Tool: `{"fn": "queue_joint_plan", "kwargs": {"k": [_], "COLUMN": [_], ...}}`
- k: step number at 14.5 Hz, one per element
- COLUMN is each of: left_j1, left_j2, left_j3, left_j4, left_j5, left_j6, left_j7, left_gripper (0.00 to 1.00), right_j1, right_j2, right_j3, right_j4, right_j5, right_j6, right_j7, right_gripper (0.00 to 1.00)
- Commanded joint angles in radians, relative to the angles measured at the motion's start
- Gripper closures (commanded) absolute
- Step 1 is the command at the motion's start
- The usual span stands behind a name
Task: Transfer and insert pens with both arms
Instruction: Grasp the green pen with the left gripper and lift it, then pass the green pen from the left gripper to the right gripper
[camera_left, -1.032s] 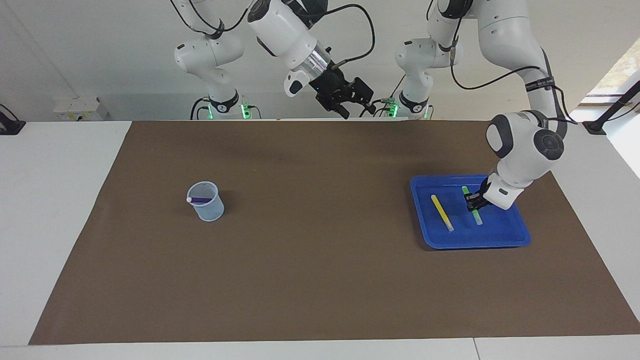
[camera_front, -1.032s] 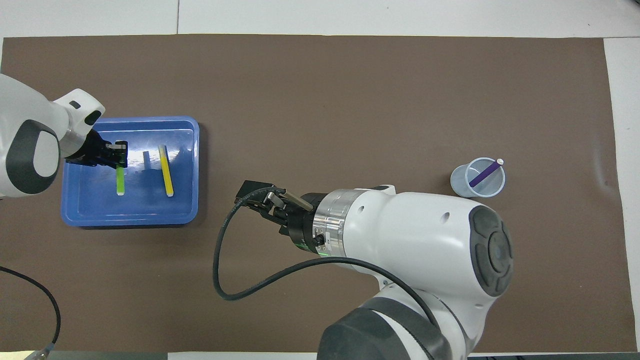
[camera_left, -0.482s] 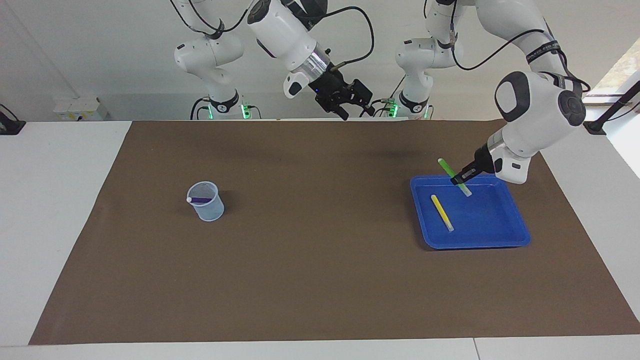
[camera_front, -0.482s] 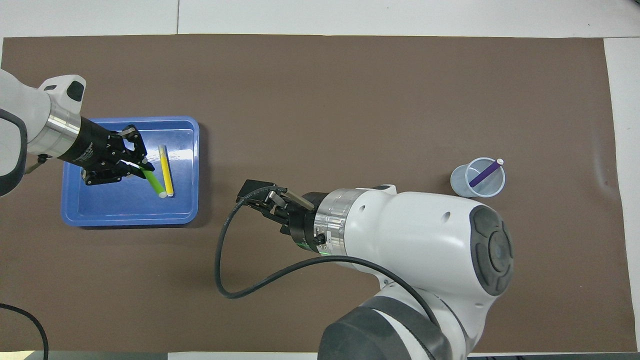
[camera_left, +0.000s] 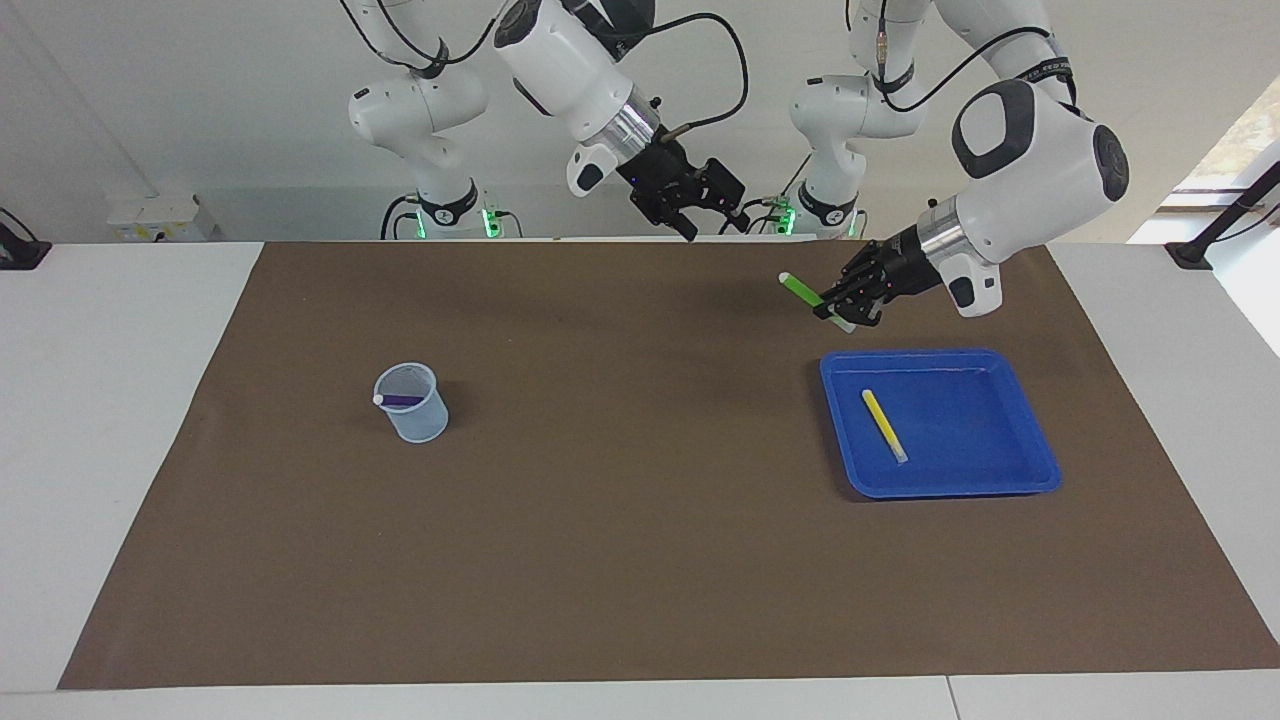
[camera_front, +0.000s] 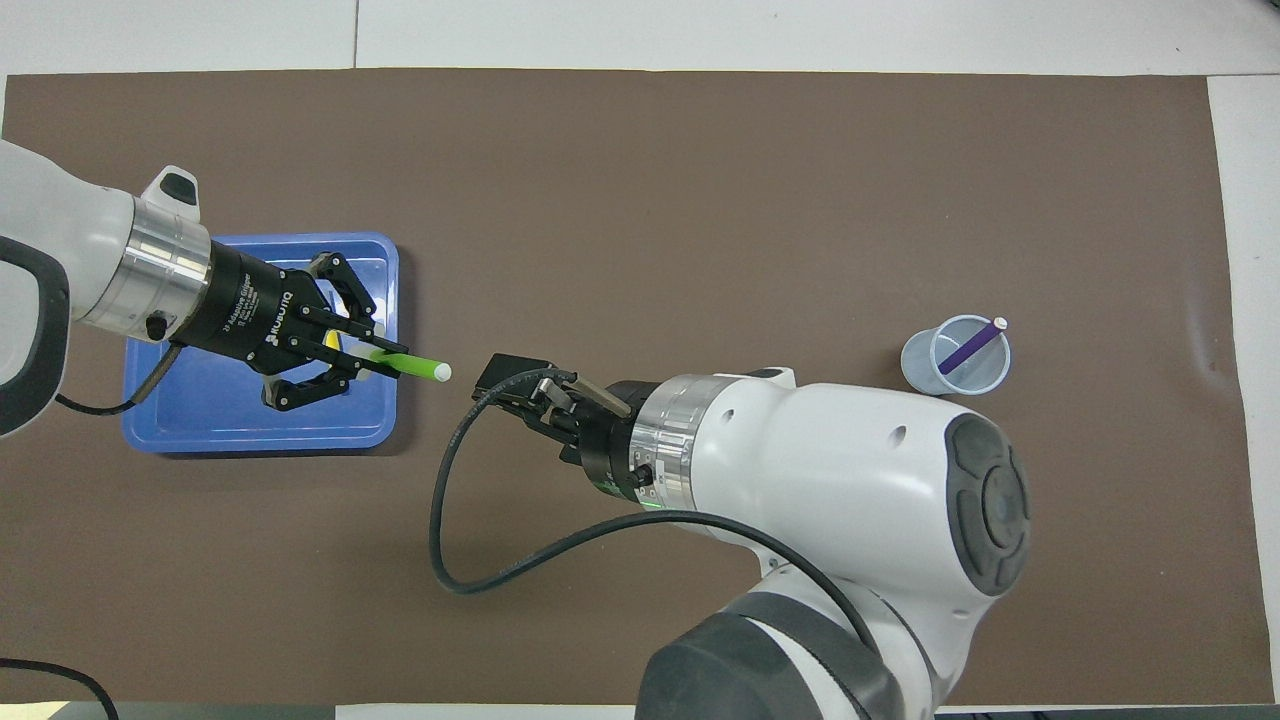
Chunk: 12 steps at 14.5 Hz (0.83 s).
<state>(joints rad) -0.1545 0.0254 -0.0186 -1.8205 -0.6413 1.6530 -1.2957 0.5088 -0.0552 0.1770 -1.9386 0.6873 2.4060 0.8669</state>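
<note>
My left gripper (camera_front: 375, 358) is clamped on the green pen (camera_front: 408, 365), whose pale tip points toward the middle of the table. A second ago this gripper was down in the blue tray (camera_front: 200, 420), closed on the pen where it lay; half a second ago it had the pen lifted just over the tray. Now, in the facing view, gripper (camera_left: 838, 312) and pen (camera_left: 800, 290) hang in the air over the brown mat (camera_left: 620, 560), clear of the tray (camera_left: 1000, 480) at the edge nearer the robots. The yellow pen (camera_left: 885, 425) lies in the tray, unmoved.

My right gripper (camera_front: 530, 395) hangs over the mat's middle, near the robots' edge, fingers spread and empty; it waits, as before. Same in the facing view (camera_left: 690, 215).

The purple pen (camera_front: 965, 345) leans in the clear cup (camera_front: 920, 365) toward the right arm's end of the table, pale end at the rim, unchanged.
</note>
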Motion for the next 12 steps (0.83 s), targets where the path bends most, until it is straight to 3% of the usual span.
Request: {"fn": "queue_joint_plan", "kwargs": {"k": [1, 4, 12], "left_j1": [-0.02, -0.03, -0.076], "left_j2": [-0.07, -0.114, -0.153], "left_j3": [0.011, 0.011, 0.011], "left_j4": [-0.092, -0.172, -0.221], "left_j5": [-0.107, -0.201, -0.268], "left_j6": [-0.001, 0.008, 0.034], "left_j7": [-0.083, -0.082, -0.08], "left_gripper": [1.0, 1.0, 1.0], "right_j1": [0.033, 0.034, 0.033], "right_j2": [-0.002, 0.001, 0.006], "right_j3": [0.001, 0.001, 0.001], "right_j4": [-0.02, -0.02, -0.02], "right_j5": [0.018, 0.015, 0.0], "right_j6": [0.068, 0.091, 0.088], "right_j7": [0.027, 0.009, -0.083], "right_gripper": [0.0, 0.0, 0.0]}}
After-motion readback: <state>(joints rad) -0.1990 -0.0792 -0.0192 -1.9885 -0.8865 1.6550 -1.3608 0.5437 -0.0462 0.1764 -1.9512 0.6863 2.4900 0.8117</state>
